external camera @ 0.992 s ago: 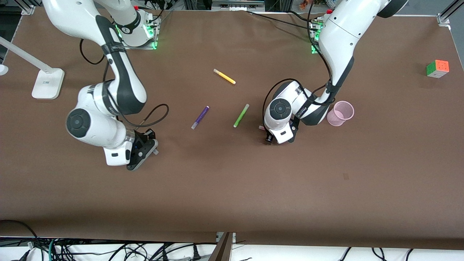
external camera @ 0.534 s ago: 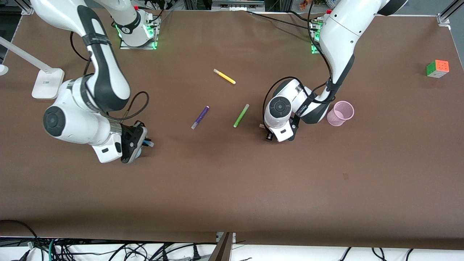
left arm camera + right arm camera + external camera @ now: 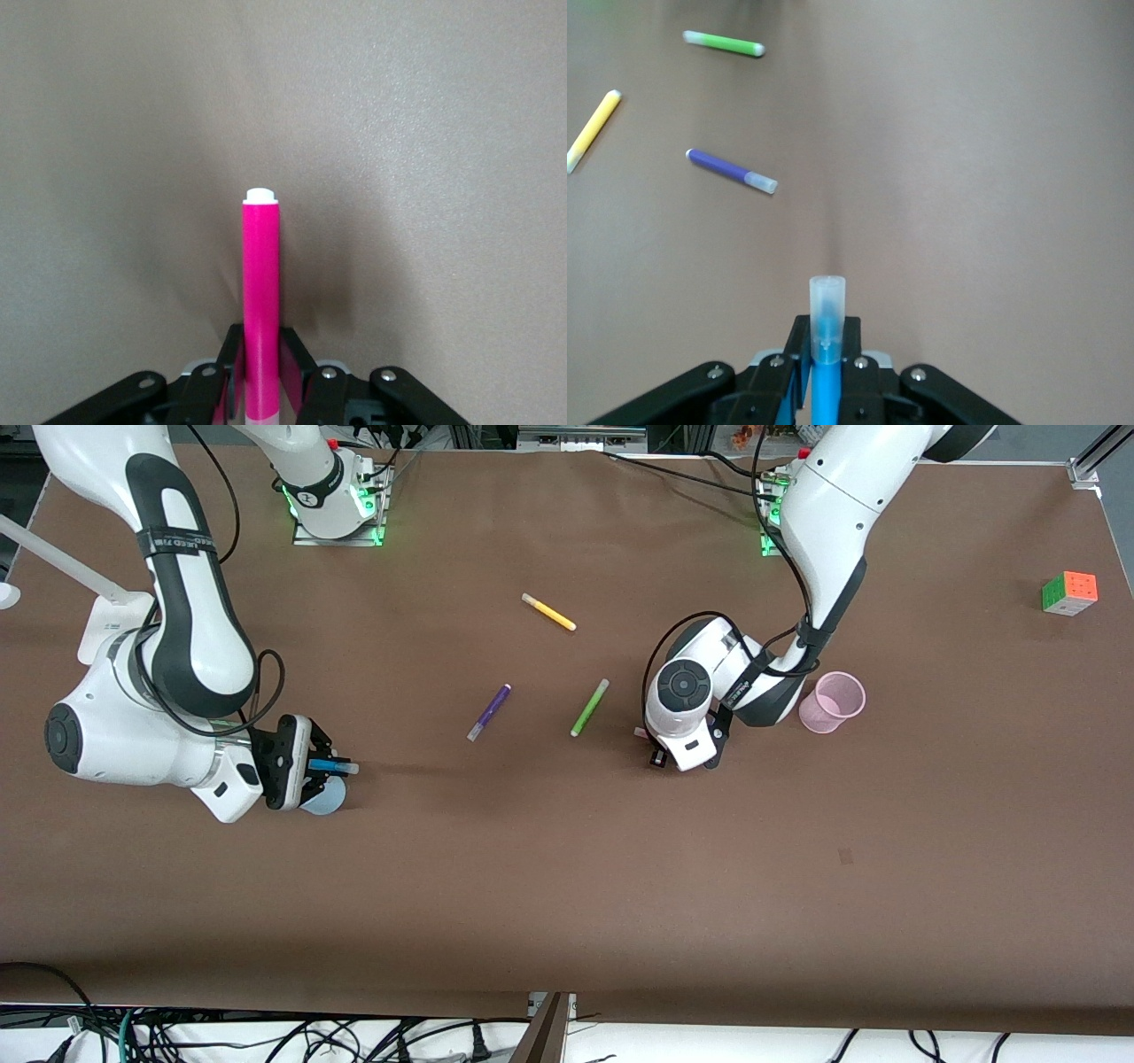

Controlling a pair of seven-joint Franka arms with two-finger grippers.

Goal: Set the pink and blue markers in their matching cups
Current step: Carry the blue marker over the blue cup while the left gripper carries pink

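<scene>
step in hand: both pick-ups made, neither marker in its cup yet.

right tool: pressed together on the blue marker, barrel level, pale translucent cap poking out past the fingers. hangs over the blue cup, which stands toward the right arm's end of the tabletop, mostly hidden under the wrist.

left tool: down low at the tabletop, pinching the pink marker near one end. only a pale tip of it shows past the wrist in the front view. cannot tell whether lifted clear or resting on the surface. pink cup upright, well apart from the marker, toward the left arm's end.

next move, by judgement:
- right: tip the marker from level to upright over the cup mouth, then release. narrow mouth, light cup, so a knock could topple it.
- left: lift, carry over to the pink cup, same tilt and drop.

materials and shapes:
- markers: slim, smooth plastic cylinders, glossy, rounded pale caps. likely to roll if dropped flat.
- cups: thin translucent plastic, tapered, open top.
- tabletop: matte brown, faintly grained.

not for the task: purple pen, green pen, yellow pen loose mid-table; colour cube near the edge at the left arm's end.
</scene>
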